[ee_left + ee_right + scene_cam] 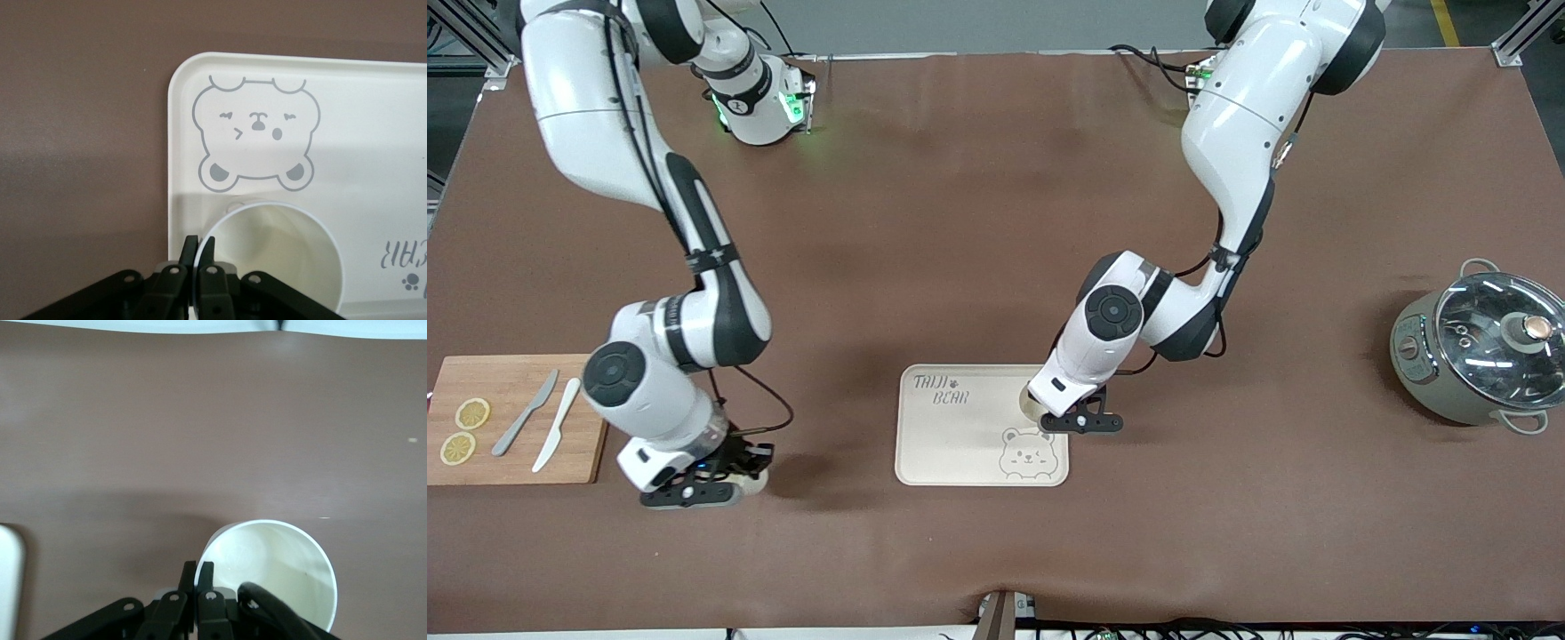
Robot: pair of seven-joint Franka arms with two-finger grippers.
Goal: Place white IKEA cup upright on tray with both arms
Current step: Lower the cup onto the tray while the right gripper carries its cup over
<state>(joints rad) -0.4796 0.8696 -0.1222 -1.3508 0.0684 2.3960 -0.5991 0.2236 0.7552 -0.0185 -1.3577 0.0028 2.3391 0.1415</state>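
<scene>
Your left hand pinches the rim of a white cup standing upright on the cream tray, at the bear drawing's twelve o'clock. Your right hand clamps a second white cup's rim, upright in the air above the brown worktop beside the cutting board.

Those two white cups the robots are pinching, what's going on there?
Each arm holds a white cup by its rim. The left gripper pinches one cup, upright and open end up, on the cream tray beside its bear drawing. The right gripper pinches a second cup, also upright, in the air above the brown table cover between the tray and the wooden cutting board.
</scene>
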